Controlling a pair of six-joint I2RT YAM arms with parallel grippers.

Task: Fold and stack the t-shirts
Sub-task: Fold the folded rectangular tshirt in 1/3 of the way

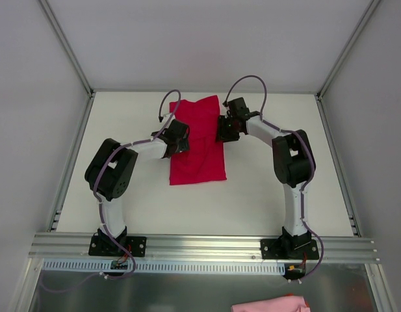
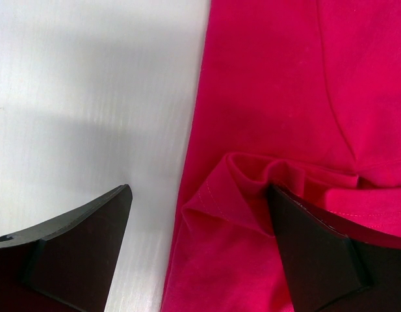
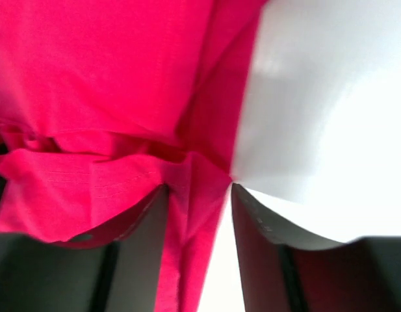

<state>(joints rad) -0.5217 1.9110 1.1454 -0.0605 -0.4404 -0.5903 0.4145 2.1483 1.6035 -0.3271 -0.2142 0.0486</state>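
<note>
A crimson-red t-shirt [image 1: 197,144] lies folded into a long rectangle at the middle back of the table. My left gripper [image 1: 181,141] is low at its left edge. In the left wrist view the left gripper [image 2: 199,190] is wide open, one finger [image 2: 90,234] over bare table, the other [image 2: 317,247] over the shirt [image 2: 271,97], with a raised fold between them. My right gripper [image 1: 224,132] is at the shirt's right edge. In the right wrist view it [image 3: 198,187] is open, the shirt's [image 3: 103,84] edge bunched between its jaws and draped on one finger [image 3: 138,253].
Grey walls enclose the white table [image 1: 129,188] on three sides. A metal rail [image 1: 200,246] runs along the near edge by the arm bases. A pale pink cloth [image 1: 270,304] lies below the rail at the bottom right.
</note>
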